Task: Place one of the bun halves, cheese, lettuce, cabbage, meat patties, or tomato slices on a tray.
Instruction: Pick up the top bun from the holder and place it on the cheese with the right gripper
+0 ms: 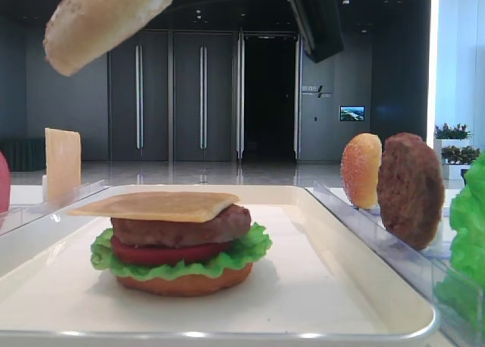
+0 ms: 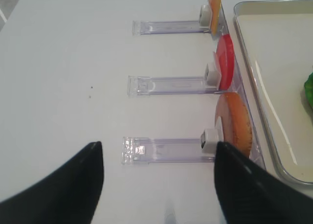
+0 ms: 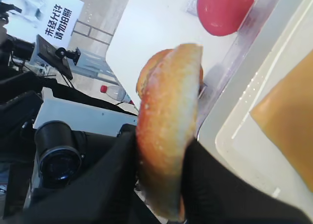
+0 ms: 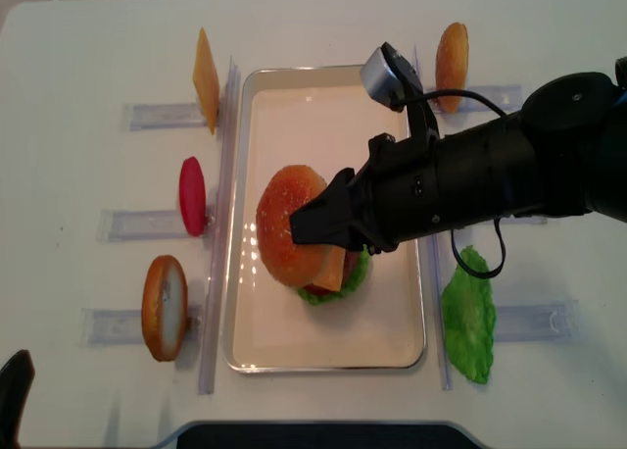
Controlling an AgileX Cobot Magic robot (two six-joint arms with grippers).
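While the right gripper point(image 4: 315, 222) carries the sesame bun top point(image 4: 292, 225) clamped between its black fingers point(image 3: 120, 172), the bun hangs in the air above the stack on the white tray point(image 4: 294, 106), apparently so it can cap the burger. The stack reads, bottom up: bun bottom point(image 1: 182, 282), lettuce point(image 1: 250, 246), tomato slice point(image 1: 163, 254), meat patty point(image 1: 182, 227), cheese point(image 1: 155, 204). The bun is gripped across its thickness and tilted, not yet level with the cheese. The left gripper point(image 2: 159, 175) stands wide and empty over the table, beside a clear rack point(image 2: 166, 149) holding another bun half point(image 2: 234, 126).
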